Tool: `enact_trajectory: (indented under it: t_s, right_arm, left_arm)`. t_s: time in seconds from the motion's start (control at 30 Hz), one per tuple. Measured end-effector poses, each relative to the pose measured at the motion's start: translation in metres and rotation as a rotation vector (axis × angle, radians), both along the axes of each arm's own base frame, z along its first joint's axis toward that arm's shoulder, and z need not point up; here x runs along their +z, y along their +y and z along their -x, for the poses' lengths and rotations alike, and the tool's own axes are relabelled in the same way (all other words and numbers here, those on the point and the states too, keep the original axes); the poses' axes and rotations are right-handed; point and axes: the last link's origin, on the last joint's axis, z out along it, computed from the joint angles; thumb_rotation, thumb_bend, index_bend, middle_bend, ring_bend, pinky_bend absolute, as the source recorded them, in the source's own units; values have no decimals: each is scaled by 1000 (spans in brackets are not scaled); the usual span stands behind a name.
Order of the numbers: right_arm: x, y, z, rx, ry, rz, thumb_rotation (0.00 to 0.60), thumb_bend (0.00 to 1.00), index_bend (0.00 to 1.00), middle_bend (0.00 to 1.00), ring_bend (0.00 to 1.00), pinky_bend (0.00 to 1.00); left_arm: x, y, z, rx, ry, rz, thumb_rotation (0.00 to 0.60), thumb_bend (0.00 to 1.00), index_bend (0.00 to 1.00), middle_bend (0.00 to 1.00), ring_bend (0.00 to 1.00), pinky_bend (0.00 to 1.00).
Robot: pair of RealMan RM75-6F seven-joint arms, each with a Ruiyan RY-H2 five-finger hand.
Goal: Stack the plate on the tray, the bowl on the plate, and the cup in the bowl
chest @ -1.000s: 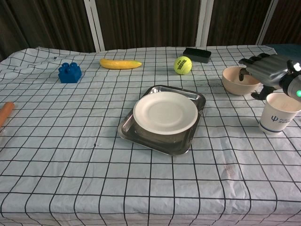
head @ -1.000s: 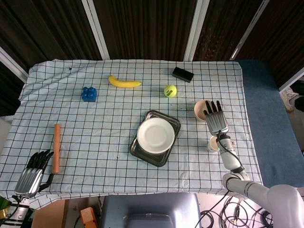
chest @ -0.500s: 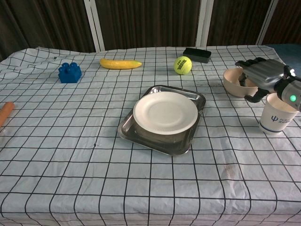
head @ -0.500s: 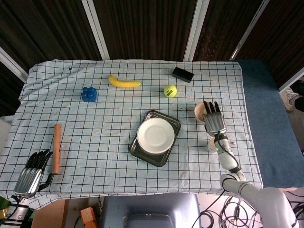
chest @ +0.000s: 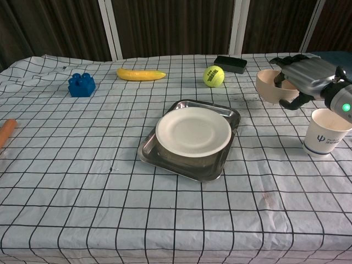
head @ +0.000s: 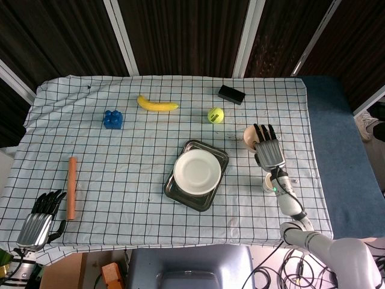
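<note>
The right hand (chest: 304,77) grips the bowl (chest: 269,85) above the surface (chest: 82,181), tennis ball (chest: 214,76) and cup (chest: 324,132) near, the plate (chest: 193,132) unobstructed.

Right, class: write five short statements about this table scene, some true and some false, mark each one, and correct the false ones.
1. The plate lies on the tray. True.
2. The bowl already sits on the plate. False: it is off to the right of the tray, gripped by the right hand and lifted off the cloth.
3. The cup stands upright on the table, with nothing in it visible. True.
4. The left hand holds the wooden stick. False: it holds nothing, at the table's near corner, apart from the stick.
5. The tennis ball rests inside the tray. False: it lies on the cloth beyond the tray, near the black box.
</note>
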Motion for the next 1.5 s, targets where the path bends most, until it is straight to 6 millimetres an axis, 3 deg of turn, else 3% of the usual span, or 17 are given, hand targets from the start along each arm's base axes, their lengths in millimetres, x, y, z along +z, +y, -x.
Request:
enact_trajectory:
  t_s: [0.33,0.53,0.77,1.0,1.17,1.27,1.5]
  right_arm:
    - [-5,25,-53,168,-108,-41,600,535,634,14,0,0]
    - [-28,46,-90,256,-87,-103,600,536,625,13,0,0]
    - [-74,65,-123,308,-39,-177,600,535,619,13,0,0]
    - [-94,67,-127,302,8,-192,600,536,588,14,0,0]
    - [-97,66,-123,279,19,-224,600,527,344,13,0,0]
    - [-93,65,-123,268,-3,-239,600,437,188,0,0,0]
    - [-75,70,-122,278,-77,-251,600,341,121,0,0,0]
  left_arm:
    - [0,-1,0,-2,-1,-1,600,471,0,28,0,33]
    - [1,-2,0,2,-2,-5,600,472,0,28,0,33]
    - [3,-2,2,13,-4,-10,600,472,0,24,0,33]
    - [6,-3,4,16,-12,-14,600,472,0,23,0,32]
    - [7,-3,5,15,-16,-16,600,472,0,23,0,26]
    - [7,-3,5,15,-17,-16,600,470,0,24,0,24]
    - [5,-2,3,9,-17,-12,600,471,0,24,0,24]
